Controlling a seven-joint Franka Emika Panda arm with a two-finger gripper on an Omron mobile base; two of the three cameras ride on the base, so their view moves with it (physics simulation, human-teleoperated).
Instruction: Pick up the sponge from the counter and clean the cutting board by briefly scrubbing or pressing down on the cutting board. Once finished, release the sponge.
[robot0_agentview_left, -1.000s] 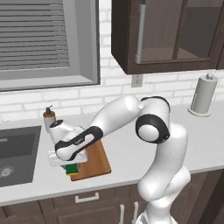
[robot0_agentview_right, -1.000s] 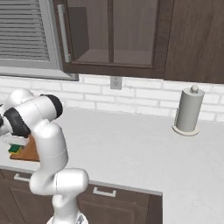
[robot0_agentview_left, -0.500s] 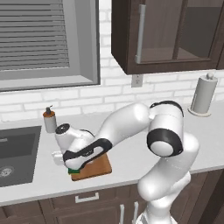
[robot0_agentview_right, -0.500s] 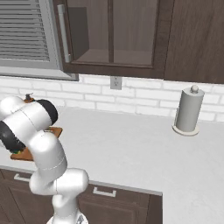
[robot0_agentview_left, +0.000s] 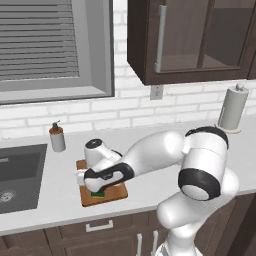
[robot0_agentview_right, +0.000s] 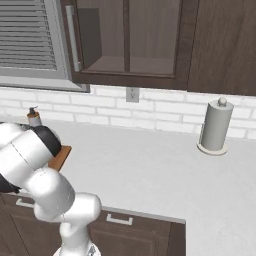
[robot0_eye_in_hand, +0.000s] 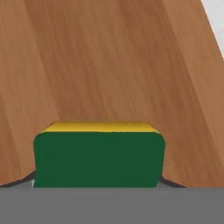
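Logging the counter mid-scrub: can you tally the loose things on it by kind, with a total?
Sponge, dark green over yellow, in the pincer over the board: 1
Cutting board, reddish-brown wood: 1
Soap dispenser bottle, beside the sink: 1
Paper towel roll on its holder: 1
Total: 4

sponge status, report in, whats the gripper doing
Gripper shut on the sponge, low over the cutting board. Green side faces the hand camera, yellow layer toward the board. Nothing in the way on the board.
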